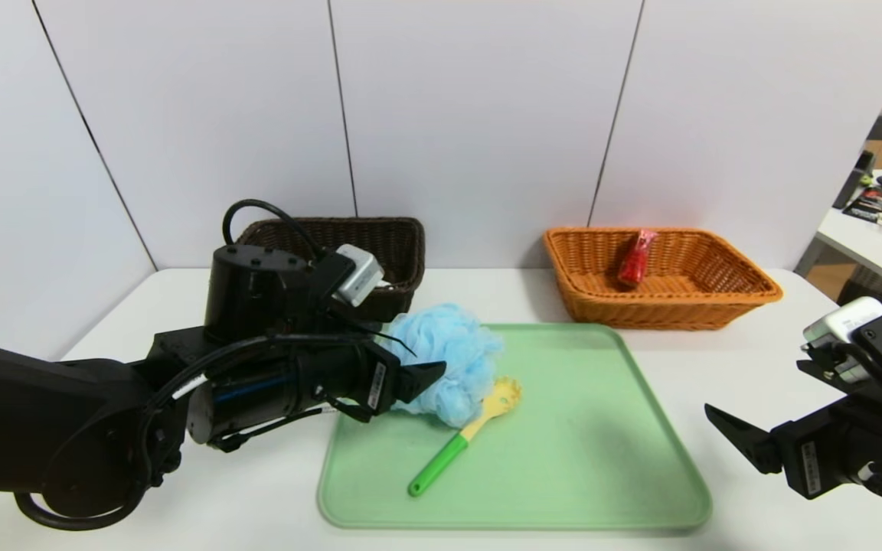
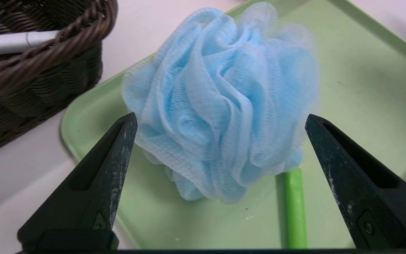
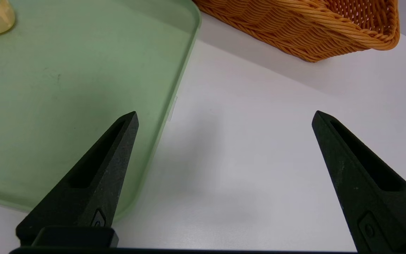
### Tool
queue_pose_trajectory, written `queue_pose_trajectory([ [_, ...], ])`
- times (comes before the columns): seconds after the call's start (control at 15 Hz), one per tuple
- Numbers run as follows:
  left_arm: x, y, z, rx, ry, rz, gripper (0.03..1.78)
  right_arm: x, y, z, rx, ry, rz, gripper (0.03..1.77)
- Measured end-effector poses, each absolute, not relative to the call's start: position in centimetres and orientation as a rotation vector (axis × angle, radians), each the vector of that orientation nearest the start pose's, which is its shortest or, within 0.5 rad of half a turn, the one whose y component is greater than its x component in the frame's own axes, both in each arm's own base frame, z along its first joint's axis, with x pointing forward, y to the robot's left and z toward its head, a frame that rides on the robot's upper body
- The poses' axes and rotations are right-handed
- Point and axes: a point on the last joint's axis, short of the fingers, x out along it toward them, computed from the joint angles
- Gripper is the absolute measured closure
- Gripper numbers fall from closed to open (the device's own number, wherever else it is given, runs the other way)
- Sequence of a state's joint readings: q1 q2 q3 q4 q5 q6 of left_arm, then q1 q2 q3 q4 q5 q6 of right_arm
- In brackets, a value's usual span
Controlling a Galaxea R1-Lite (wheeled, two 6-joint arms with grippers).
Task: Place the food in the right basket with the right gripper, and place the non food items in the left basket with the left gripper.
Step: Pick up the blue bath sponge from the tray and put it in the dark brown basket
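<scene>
Now: left claw (image 2: 220, 120) spread wide, blue bath pouf (image 2: 220, 106) just ahead between its tips, on green tray (image 1: 602, 459) | right claw (image 3: 224, 116) apart over bench (image 3: 259, 141), idle.

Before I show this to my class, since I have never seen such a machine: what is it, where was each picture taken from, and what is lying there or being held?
It is a two-armed robot sorting things. One picture looks down from its head; the other two come from cameras on its wrists. The left end effector is open in front of a fluffy light-blue mesh bath sponge and holds nothing. The right end effector waits open over the white table. The sponge lies on a pale green plastic tray beside a yellow spoon with a green handle. Behind stand a dark brown wicker basket and an orange wicker basket with a red wrapped snack inside.
</scene>
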State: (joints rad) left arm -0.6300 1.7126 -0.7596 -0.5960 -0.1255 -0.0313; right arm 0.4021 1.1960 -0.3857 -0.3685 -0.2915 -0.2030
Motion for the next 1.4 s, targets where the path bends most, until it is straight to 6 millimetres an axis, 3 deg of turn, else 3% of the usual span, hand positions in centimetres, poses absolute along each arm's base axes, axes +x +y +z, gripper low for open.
queue_pose_trajectory([
  [0.2,23.0,-19.4,16.5,0.029,0.373,-0.785,0.12,14.7,5.6,16.1,-0.351,0.406,0.152,0.11],
  [0.47,23.1,-20.3,15.9,0.038,0.384,-0.793,0.12,14.7,5.6,16.0,-0.348,0.408,0.152,0.10],
  [1.27,26.4,-21.3,12.5,0.097,0.351,-0.713,0.12,14.6,5.6,15.8,-0.342,0.402,0.170,0.10],
  [1.4,26.4,-21.3,12.1,0.110,0.356,-0.703,0.46,14.5,5.5,15.7,-0.343,0.404,0.171,0.10],
])
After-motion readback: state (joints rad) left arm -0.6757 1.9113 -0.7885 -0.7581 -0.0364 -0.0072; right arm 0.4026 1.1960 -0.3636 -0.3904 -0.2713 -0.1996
